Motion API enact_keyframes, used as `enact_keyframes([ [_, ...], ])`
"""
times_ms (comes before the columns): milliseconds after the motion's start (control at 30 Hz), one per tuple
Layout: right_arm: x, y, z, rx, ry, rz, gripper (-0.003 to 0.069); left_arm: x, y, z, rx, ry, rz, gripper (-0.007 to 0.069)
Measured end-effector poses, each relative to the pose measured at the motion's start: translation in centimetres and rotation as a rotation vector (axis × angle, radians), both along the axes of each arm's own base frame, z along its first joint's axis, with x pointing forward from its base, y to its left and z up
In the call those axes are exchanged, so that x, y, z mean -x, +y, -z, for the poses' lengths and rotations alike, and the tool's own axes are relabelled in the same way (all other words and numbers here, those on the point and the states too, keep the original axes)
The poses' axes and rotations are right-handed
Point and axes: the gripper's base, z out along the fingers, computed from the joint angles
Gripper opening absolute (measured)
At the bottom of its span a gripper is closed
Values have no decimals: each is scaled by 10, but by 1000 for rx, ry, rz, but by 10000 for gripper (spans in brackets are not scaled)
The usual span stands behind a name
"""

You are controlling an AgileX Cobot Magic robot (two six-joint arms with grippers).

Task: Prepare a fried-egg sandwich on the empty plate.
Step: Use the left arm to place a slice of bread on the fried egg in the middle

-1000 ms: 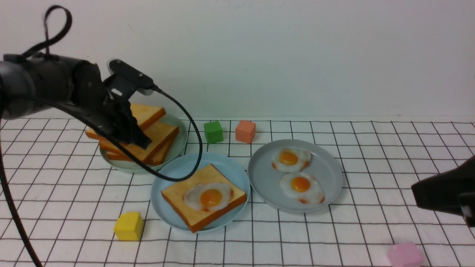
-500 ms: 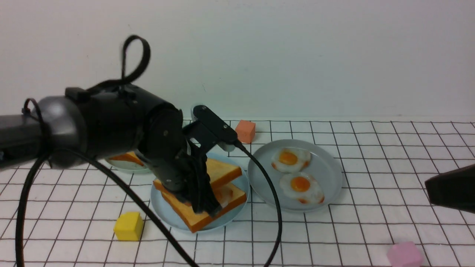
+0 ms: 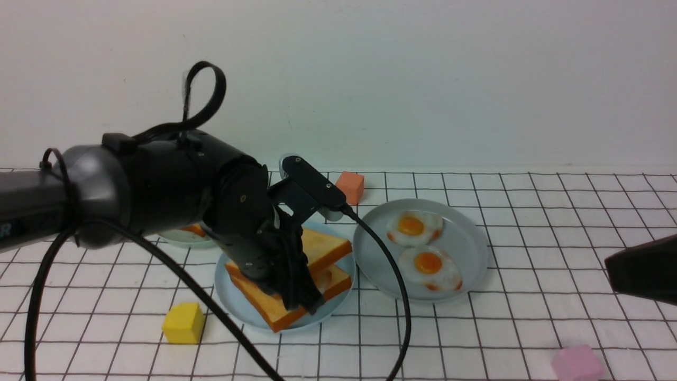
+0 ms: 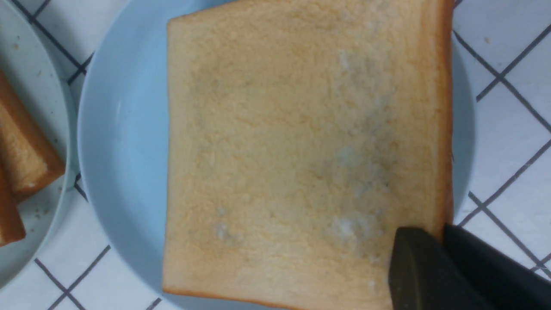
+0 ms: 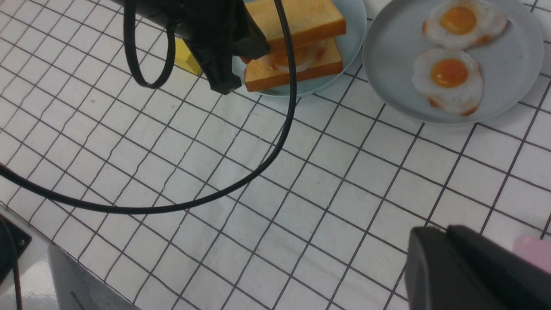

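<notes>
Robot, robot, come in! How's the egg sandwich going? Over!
Left tool at top slice's corner, grip unclear; right tool shut, empty, off aside. Fried-egg sandwich stacked on blue plate. Nothing blocking; black cable dangles beside the plate.

The front view looks forward, low, across the checked table (image 3: 529, 328) to the back wall (image 3: 423, 79). The left wrist view faces straight down, close over the blue plate (image 4: 120, 129). The right wrist view looks down from farther off, above the table's right side. All three share that plate.
</notes>
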Motion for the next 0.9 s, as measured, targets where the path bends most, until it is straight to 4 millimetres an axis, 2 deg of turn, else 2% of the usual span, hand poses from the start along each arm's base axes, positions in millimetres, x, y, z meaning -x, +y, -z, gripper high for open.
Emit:
enact_keyframes([
  [400,1,0,1,7,13,-4,77,3,1,1,-13,34,-6,219],
  [700,2,1,1,-9,23,-10,81,4,3,-1,-28,27,1,300],
  [767,2,1,1,-8,22,-9,83,7,5,-9,-19,17,0,303],
  [800,2,0,0,-6,18,-8,83,11,8,-22,0,-3,-4,298],
  [833,3,0,0,-7,17,-8,83,11,8,-22,0,-3,-4,298],
  [900,6,-1,-4,-12,5,-9,83,24,14,-51,65,-41,-31,259],
])
